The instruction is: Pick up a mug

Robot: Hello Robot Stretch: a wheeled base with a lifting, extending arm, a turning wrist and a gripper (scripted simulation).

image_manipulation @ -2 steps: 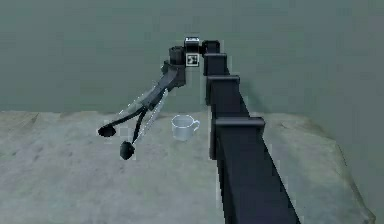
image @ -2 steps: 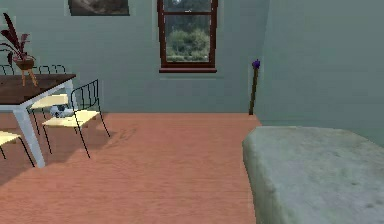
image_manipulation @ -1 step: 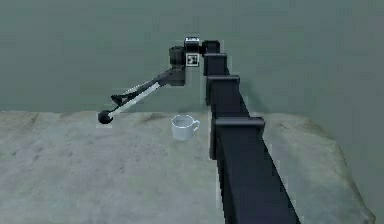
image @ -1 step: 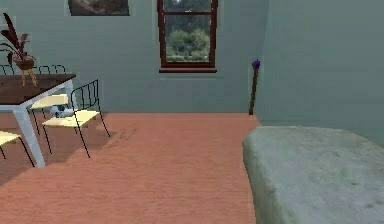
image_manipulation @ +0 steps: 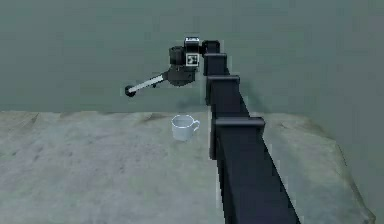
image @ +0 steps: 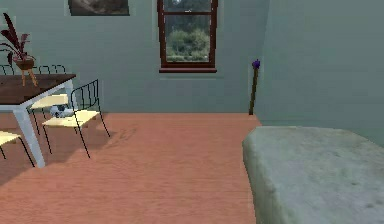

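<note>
White mug [image_manipulation: 183,127] on grey surface [image_manipulation: 80,160], near hand [image_manipulation: 133,91]

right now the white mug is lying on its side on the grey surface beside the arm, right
No: the arm side view shows the white mug standing upright, not on its side. It is on the grey surface beside the arm.
</note>
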